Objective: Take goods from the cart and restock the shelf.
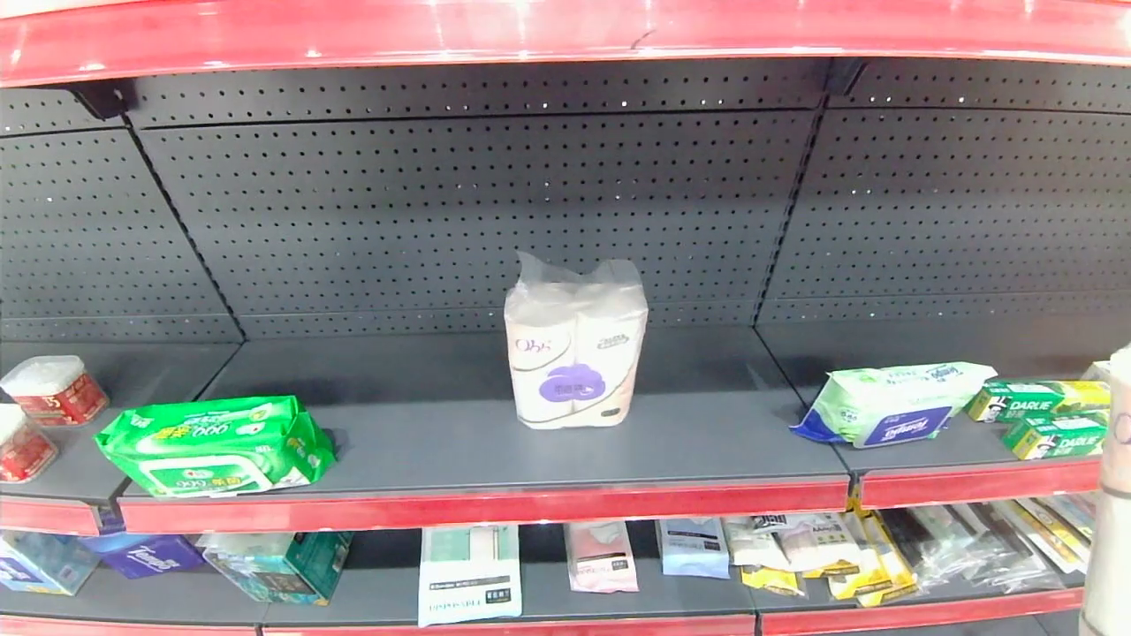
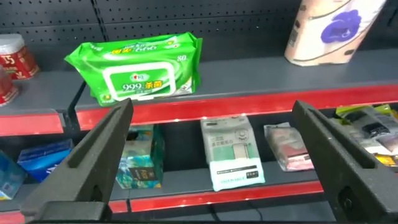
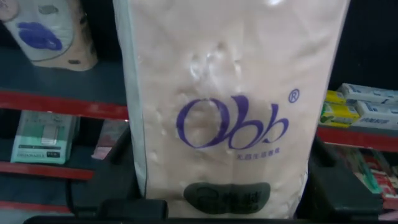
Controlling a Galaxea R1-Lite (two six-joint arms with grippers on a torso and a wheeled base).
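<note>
The grey shelf (image 1: 495, 459), red-edged and backed by perforated panel, spans the whole width of your head view. Under it, along the bottom of the frame, the lower shelf (image 1: 389, 565) carries boxes and flat sachets.

At the right edge of the frame, the held roll pack (image 3: 230, 112) stands upright in your right gripper (image 3: 224, 193). Its dark fingers (image 3: 339, 180) are pressed against the pack's two sides.

Your left gripper (image 2: 212, 112) hangs in front of the shelf's red front edge, fingers (image 2: 106, 155) spread wide with nothing between them.

At centre frame, the shelved roll pack (image 1: 574, 358) stands upright on the shelf, well apart from the other goods. At lower left, a green wipes pack (image 1: 216, 444) lies flat near the front edge.

Right of centre, a pale wipes pack (image 1: 888, 402) lies flat, with green toothpaste boxes (image 1: 1043, 415) just beside it toward the right edge. Two red tins (image 1: 53, 389) sit at the far left.
</note>
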